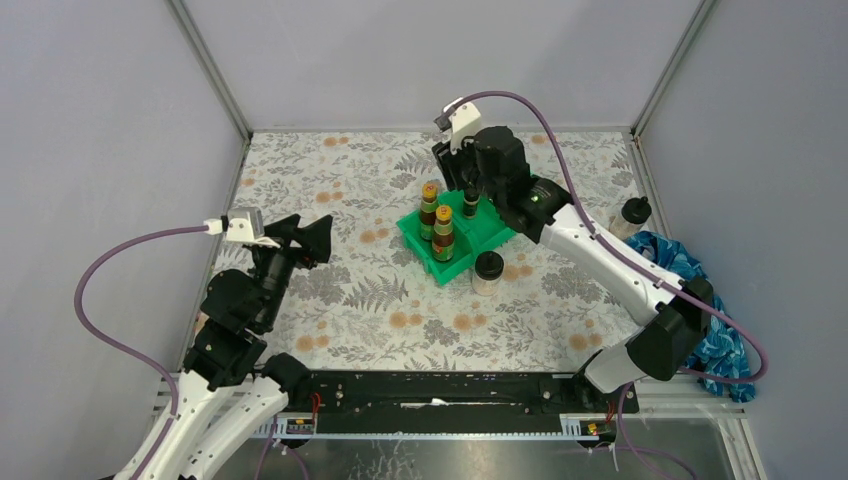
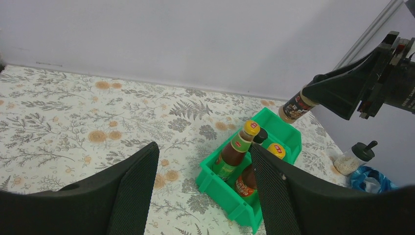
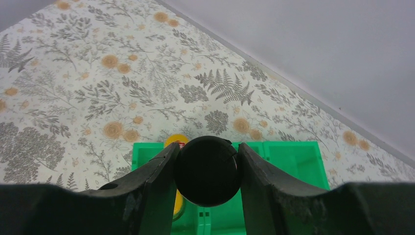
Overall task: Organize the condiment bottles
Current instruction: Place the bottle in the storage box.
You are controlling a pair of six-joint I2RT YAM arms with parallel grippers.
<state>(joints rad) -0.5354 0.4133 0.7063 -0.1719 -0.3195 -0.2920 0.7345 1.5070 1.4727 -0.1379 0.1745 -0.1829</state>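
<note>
Fern-print tablecloth (image 1: 330,300) between grey walls (image 1: 430,60); left end effector (image 1: 312,237) spread, right end effector (image 1: 468,195) pinching black-capped jar (image 3: 207,171)

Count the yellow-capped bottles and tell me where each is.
2. Both stand in the green bin, along its left side seen from above: the far bottle and the near bottle right beside it. No others show.

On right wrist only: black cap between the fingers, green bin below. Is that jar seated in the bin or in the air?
Observer: In the air. The dark-labelled jar hangs tilted from the right gripper, above the far end of the green bin.
Operator: Anything outside the bin?
Observer: A clear black-lidded jar stands on the table beside the bin's near side.
Operator: Left arm?
Observer: Left gripper open, empty, off to the bin's left.
</note>
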